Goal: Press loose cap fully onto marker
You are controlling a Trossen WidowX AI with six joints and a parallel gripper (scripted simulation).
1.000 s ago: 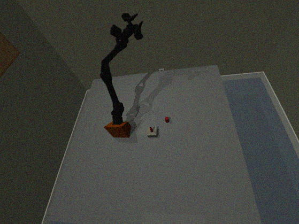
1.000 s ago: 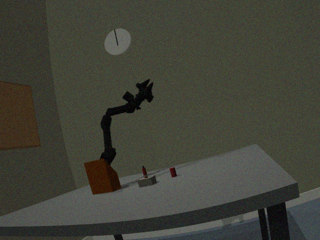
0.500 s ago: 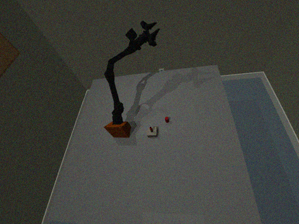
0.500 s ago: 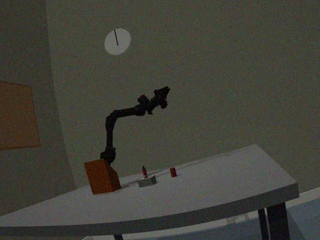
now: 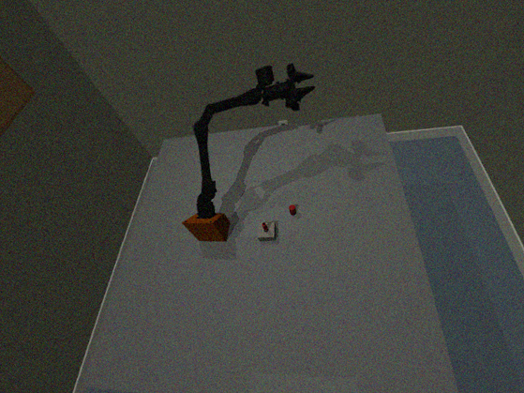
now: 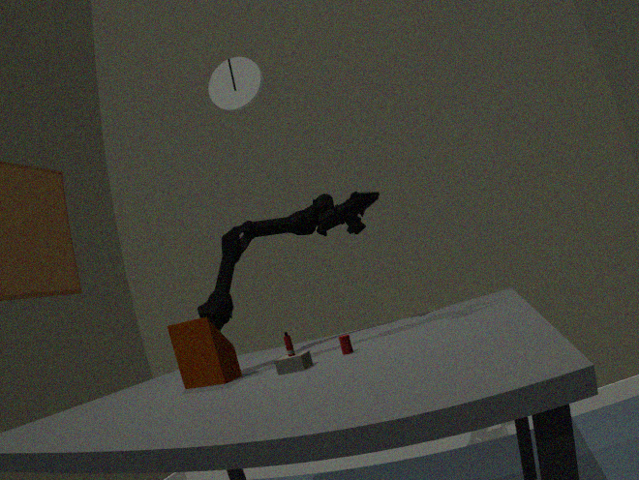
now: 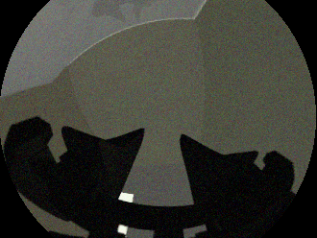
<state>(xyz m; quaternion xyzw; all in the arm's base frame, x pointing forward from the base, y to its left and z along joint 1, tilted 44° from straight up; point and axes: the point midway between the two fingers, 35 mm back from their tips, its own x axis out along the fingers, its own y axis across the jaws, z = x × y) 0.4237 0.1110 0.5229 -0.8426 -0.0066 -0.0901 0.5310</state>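
- A dim room with grey-green walls; a round white clock (image 6: 234,82) and an orange panel (image 6: 33,232) hang on them.
- A grey table (image 6: 412,392) carries an orange base (image 6: 202,352) from which the black arm (image 6: 232,253) rises.
- The arm climbs steeply, bends at the elbow, then reaches outward roughly level, high above the table.
- The gripper (image 5: 307,82) points away from the base, fingers about half apart with nothing between them.
- The red marker (image 5: 264,226) stands upright in the pale holder (image 5: 267,232), just beside the base.
- The red cap (image 5: 292,209) stands on the table near the holder, apart from it.
- No readable writing or labels anywhere.
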